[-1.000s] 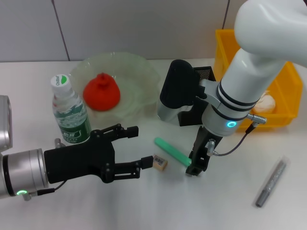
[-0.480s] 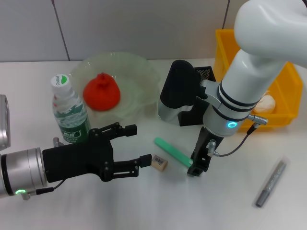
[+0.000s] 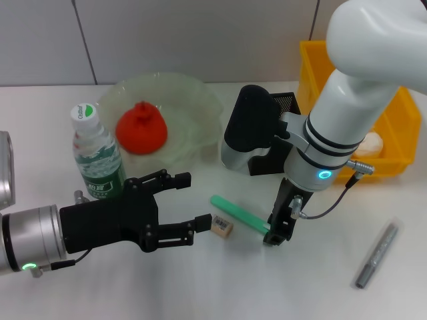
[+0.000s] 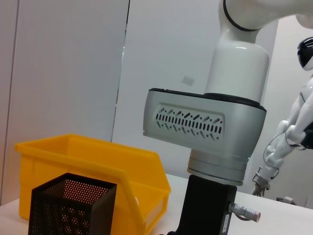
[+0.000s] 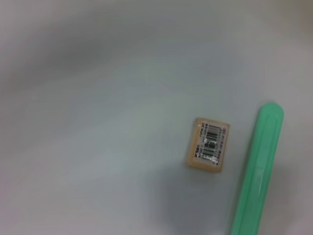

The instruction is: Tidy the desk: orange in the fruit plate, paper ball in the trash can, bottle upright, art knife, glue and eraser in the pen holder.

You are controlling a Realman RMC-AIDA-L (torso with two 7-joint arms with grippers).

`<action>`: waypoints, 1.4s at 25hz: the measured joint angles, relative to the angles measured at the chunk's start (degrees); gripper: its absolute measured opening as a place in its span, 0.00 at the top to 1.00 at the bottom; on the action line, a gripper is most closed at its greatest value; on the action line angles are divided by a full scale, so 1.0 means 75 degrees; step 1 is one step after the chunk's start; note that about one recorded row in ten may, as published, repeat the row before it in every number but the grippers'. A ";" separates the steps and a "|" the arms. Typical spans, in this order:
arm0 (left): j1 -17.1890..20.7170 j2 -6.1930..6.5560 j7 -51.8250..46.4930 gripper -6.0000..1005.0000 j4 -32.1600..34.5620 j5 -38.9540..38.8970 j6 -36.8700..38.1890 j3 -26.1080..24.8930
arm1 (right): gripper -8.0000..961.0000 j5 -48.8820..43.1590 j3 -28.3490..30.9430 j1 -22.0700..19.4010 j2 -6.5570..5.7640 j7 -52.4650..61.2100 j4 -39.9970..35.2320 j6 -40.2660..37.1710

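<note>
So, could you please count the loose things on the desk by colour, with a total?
Red-orange: 1, the orange
White: 1, the paper ball
Clear with green label: 1, the bottle
Green: 1, the green stick
Beige: 1, the eraser
Grey: 1, the grey pen-like item
Total: 6

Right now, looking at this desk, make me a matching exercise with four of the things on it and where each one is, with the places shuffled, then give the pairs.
Things:
1. orange
2. paper ball
3. bottle
4. eraser

Places:
A. lying on the table beside the green stick
B. inside the trash can
C. standing upright on the table, left of the fruit plate
D. sitting in the fruit plate

Pairs: 1-D, 2-B, 3-C, 4-A
</note>
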 joint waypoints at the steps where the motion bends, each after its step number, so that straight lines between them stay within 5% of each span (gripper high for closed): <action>1: 0.0000 -0.0003 0.0005 0.13 0.0000 0.0000 0.0001 0.0000 | 0.65 0.0000 0.0001 -0.0005 0.0000 0.0000 0.0000 0.0001; 12: -0.0002 -0.0002 0.0006 0.13 0.0007 -0.0025 0.0047 0.0000 | 0.70 0.0001 0.0003 -0.0013 0.0000 0.0013 -0.0015 -0.0085; 19: -0.0006 -0.0014 0.0016 0.13 0.0035 -0.0025 0.0053 0.0000 | 0.81 -0.0048 0.0065 -0.0089 -0.0044 0.0118 -0.0174 -0.0102; 35: 0.0073 0.0006 0.0131 0.13 0.0006 -0.0194 -0.0058 0.0002 | 0.81 -0.0267 0.1684 -0.1644 -0.0069 -0.0350 -0.2570 -0.0498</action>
